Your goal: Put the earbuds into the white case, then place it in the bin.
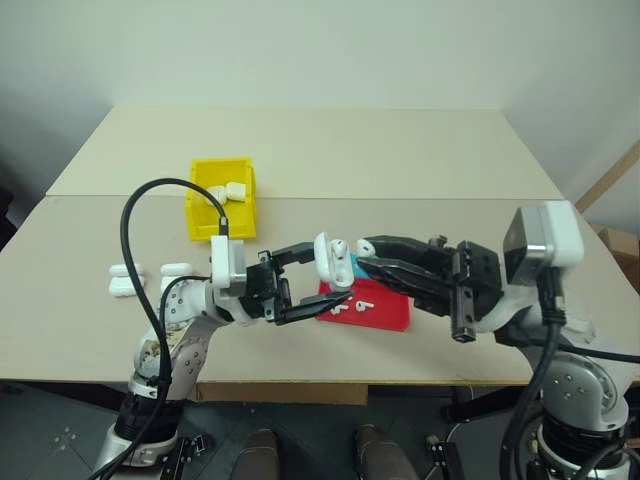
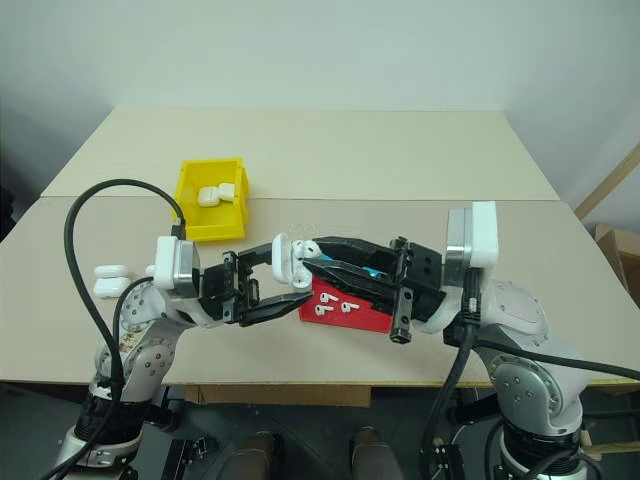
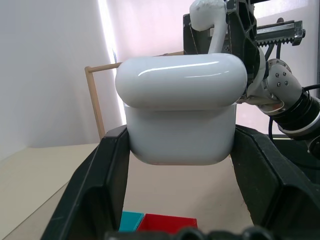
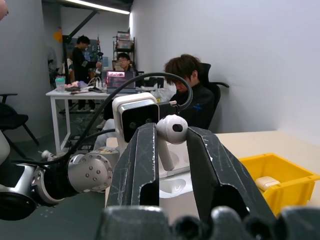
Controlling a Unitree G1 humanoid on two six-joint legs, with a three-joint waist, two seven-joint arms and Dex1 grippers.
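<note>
Gloss everywhere: the left end effector (image 1: 318, 283) has its black fingers clamped on the rounded white case (image 1: 330, 258), lid flipped up, above the red tray (image 1: 385, 312), while the right end effector (image 4: 170, 131) pinches a stemmed earbud (image 4: 171, 132) just over it, yellow bin (image 1: 202, 212) behind on the beige surface (image 1: 400, 160).

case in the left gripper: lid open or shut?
Open. The white case, clamped in the left gripper, shows its lid flipped back, and the right gripper holds an earbud just above the open well.
</note>
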